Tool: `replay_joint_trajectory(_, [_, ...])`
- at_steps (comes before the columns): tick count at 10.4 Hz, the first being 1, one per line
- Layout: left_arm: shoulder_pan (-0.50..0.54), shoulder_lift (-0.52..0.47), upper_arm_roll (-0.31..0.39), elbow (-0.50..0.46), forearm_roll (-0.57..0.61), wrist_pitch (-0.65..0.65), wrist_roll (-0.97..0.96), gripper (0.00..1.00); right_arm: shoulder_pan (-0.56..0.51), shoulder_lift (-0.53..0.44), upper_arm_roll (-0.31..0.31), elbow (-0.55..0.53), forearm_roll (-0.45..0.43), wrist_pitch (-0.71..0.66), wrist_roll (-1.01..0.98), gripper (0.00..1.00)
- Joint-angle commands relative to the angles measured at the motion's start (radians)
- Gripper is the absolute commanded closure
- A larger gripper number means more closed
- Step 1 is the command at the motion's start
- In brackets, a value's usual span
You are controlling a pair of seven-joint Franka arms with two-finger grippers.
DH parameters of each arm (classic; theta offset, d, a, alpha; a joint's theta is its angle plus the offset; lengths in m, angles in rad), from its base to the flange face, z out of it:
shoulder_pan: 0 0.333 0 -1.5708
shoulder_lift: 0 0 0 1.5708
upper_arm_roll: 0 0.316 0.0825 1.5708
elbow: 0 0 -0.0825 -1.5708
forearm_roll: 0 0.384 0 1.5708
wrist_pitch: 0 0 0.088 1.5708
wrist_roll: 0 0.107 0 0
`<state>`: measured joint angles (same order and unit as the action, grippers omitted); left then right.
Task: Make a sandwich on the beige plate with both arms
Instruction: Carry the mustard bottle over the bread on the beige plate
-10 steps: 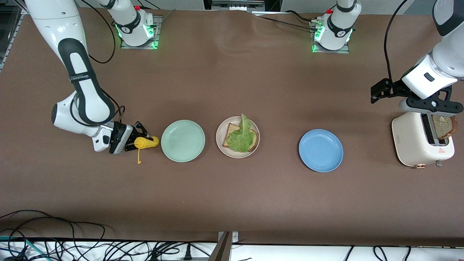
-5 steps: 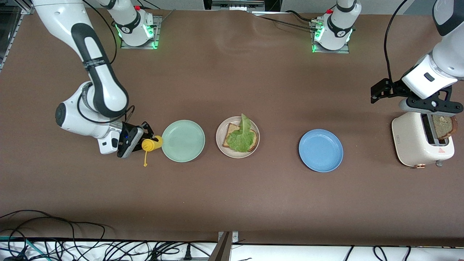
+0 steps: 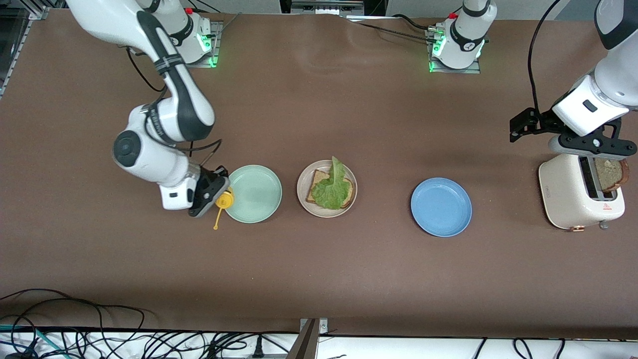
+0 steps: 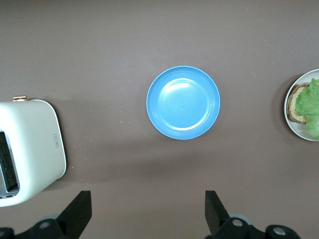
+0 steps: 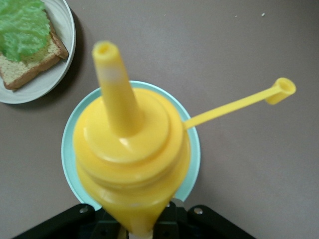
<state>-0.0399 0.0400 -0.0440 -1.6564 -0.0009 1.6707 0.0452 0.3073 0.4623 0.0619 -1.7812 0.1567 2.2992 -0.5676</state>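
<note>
The beige plate (image 3: 326, 213) sits mid-table and holds one bread slice (image 3: 316, 180) with a green lettuce leaf (image 3: 331, 192) on top. A second bread slice (image 3: 609, 175) stands in the white toaster (image 3: 568, 197) at the left arm's end. My left gripper (image 3: 593, 144) hangs over the toaster, open and empty (image 4: 148, 219). My right gripper (image 3: 212, 194) is shut on a yellow squeeze bottle (image 3: 224, 200), over the edge of the mint-green plate (image 3: 254, 194). In the right wrist view the bottle (image 5: 132, 154) points its nozzle outward, with its cap dangling on a strap (image 5: 281, 89).
A blue plate (image 3: 441, 206) lies between the beige plate and the toaster. The mint-green plate is bare. Cables run along the table edge nearest the front camera.
The right arm has carried the yellow bottle toward the mint-green plate, and it now hangs over that plate's edge. The left arm has not moved.
</note>
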Motion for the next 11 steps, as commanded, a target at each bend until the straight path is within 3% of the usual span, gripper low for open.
replay_joint_trajectory(1, [-0.005, 0.0, 0.0, 0.017, 0.015, -0.017, -0.01, 0.0, 0.025, -0.004, 0.058, 0.058, -0.188, -0.102, 0.206, 0.99])
replay_joint_trajectory(5, [-0.005, 0.0, 0.0, 0.017, 0.016, -0.017, -0.011, 0.0, 0.151, 0.045, 0.065, 0.196, -0.351, -0.347, 0.357, 0.99])
replay_joint_trajectory(8, [-0.006, 0.0, 0.0, 0.017, 0.016, -0.017, -0.011, 0.0, 0.294, 0.136, 0.053, 0.354, -0.462, -0.548, 0.481, 0.99])
replay_joint_trajectory(11, [-0.006, 0.001, -0.002, 0.018, 0.016, -0.017, -0.012, 0.0, 0.404, 0.229, -0.008, 0.475, -0.473, -0.622, 0.532, 0.99])
